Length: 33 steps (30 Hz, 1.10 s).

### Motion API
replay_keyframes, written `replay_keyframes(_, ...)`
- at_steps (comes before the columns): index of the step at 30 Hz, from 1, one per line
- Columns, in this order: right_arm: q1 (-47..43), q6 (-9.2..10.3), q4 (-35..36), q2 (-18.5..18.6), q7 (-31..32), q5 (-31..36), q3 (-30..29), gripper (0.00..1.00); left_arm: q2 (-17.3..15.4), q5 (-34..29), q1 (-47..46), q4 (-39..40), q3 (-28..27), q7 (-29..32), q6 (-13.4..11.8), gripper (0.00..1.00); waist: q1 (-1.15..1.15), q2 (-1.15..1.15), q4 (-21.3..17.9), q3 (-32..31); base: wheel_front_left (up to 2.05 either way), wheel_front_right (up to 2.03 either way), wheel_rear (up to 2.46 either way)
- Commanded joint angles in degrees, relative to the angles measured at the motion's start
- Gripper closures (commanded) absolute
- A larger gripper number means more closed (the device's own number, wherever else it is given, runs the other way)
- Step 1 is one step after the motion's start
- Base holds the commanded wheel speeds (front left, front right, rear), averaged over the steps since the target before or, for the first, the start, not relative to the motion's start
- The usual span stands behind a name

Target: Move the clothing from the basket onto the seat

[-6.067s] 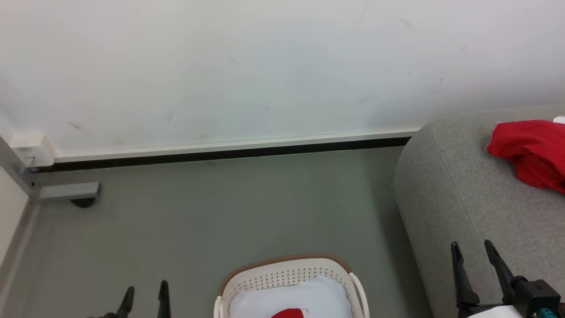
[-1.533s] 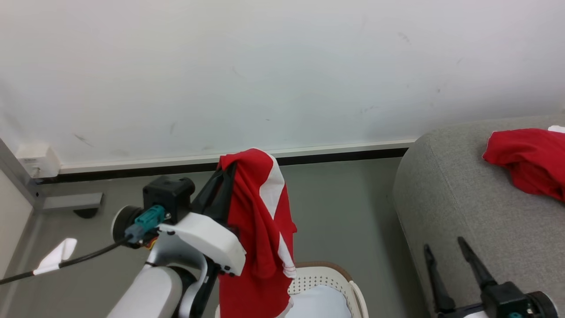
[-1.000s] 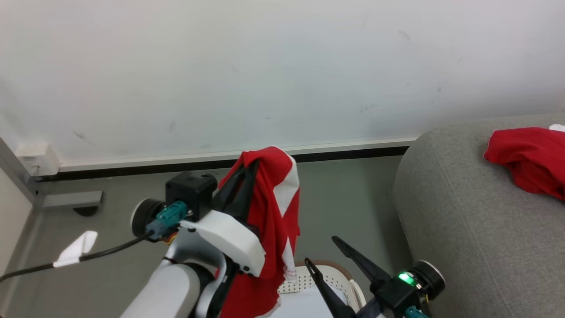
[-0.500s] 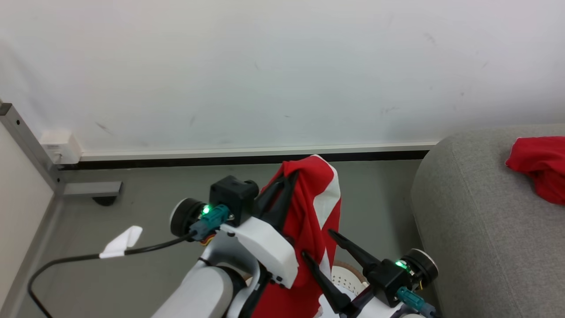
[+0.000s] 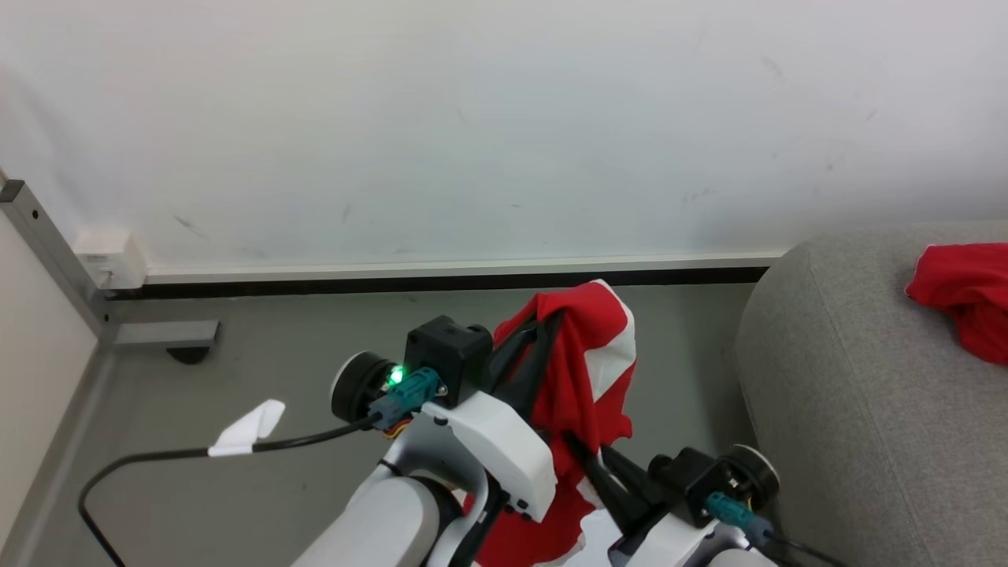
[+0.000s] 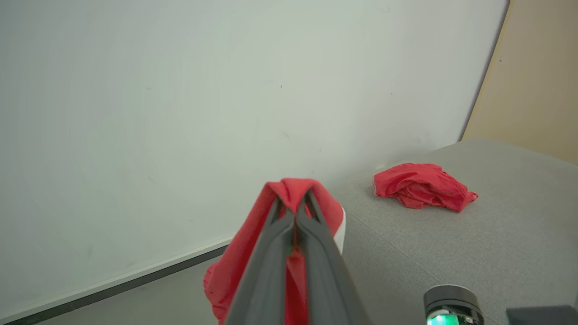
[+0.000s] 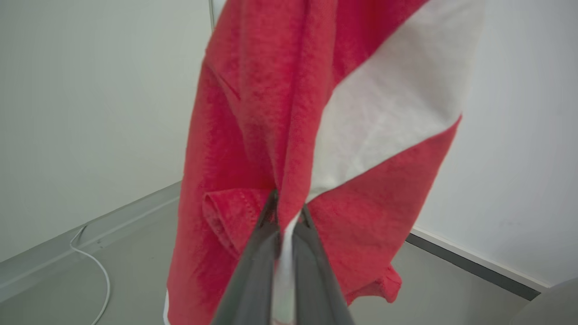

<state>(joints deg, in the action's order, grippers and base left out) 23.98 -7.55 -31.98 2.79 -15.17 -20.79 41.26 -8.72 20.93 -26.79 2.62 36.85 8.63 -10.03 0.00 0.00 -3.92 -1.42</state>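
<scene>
The right gripper has now pinched the hanging red cloth low down. The left gripper still pinches its top, beside the seat, where another cloth lies.

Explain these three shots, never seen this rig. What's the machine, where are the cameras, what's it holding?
It is a wheeled robot with two arms, each ending in two long dark fingers. One picture looks down from its head; the other two look along each wrist's fingers. The left gripper is shut on a red and white garment hanging above the grey floor; the right gripper has pinched the same garment lower down. Another red garment lies crumpled on the grey seat.
</scene>
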Motion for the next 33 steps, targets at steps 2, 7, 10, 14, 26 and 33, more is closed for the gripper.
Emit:
replay_keyframes(2, 0.9, 0.13, -0.5, 0.2, 0.0, -1.3, -1.0, 1.00, -0.3, 0.0, -0.1, -0.3, -0.3, -0.3, 0.0, 1.00, 0.00, 0.00, -0.2, 0.1, 0.00, 0.00, 0.00)
replay_keyframes(7, 1.9, 0.13, 0.0, 0.2, 0.0, -2.9, -4.6, 1.00, -0.9, -0.2, 0.7, -1.3, -0.7, -0.9, -0.8, 0.89, 0.00, 0.00, -1.0, 0.5, 0.00, 0.00, 0.00)
replay_keyframes(10, 2.0, 0.14, 0.5, 0.2, 0.0, -3.0, -7.6, 1.00, -1.1, 0.1, 1.2, -2.0, -1.0, -1.2, -1.1, 0.32, 0.00, 0.00, -1.7, 0.7, 0.00, 0.00, 0.00)
replay_keyframes(14, 2.2, 0.13, 1.6, 0.2, 0.0, -1.9, -12.3, 1.00, -1.5, 0.1, 1.8, -3.0, -1.0, -1.7, -1.4, 0.00, 0.00, 0.00, -3.0, 0.9, 0.00, 0.00, 0.00)
replay_keyframes(26, 3.5, 0.13, 4.6, 0.2, 0.0, 2.9, -22.7, 1.00, -1.3, 1.1, 3.8, -5.8, -0.3, -3.7, -1.5, 0.00, 0.00, 0.00, -9.9, 1.8, 0.00, 0.00, 0.00)
replay_keyframes(33, 4.5, 0.13, 6.6, 0.2, 0.0, 5.9, -27.8, 1.00, -0.1, 1.0, 3.9, -7.0, 1.1, -4.7, -1.2, 0.00, 0.00, 0.00, -15.5, 2.5, 0.00, 0.00, 0.00)
